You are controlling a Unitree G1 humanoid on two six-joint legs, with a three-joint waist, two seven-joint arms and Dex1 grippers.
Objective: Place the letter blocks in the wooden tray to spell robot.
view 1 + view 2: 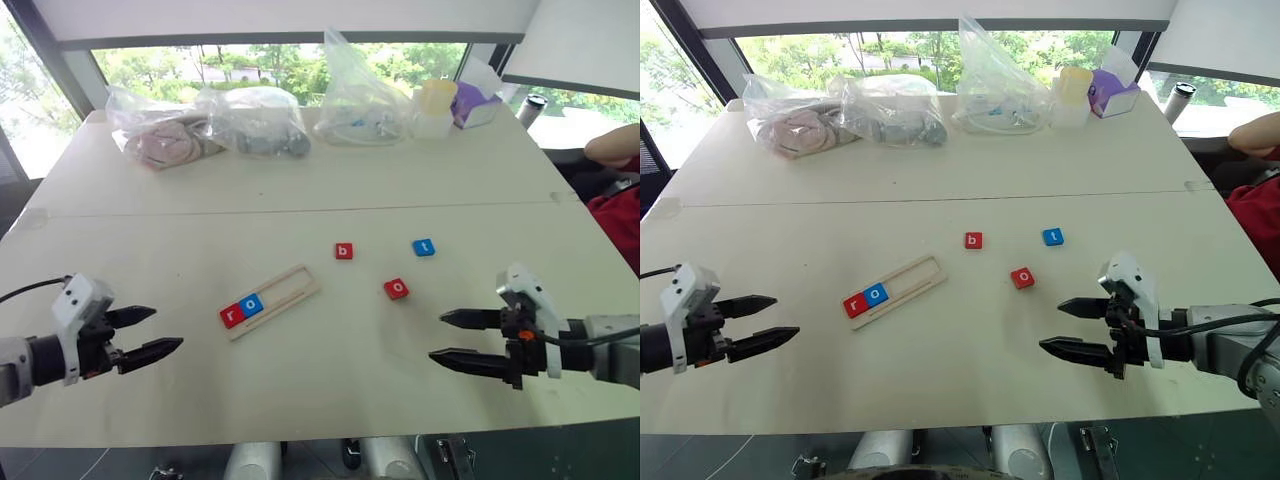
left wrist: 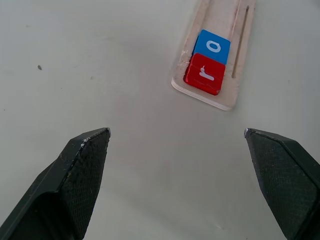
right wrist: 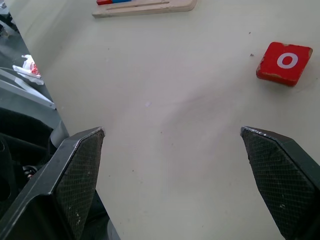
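On the wide pale table the long light-wood tray lay slantwise, its near-left end holding a red "r" tile and a blue "o" tile, three places free. Beyond its far end lay the red "b" tile, nearer the right gripper than the left gripper. Both had fingers wide apart, empty.
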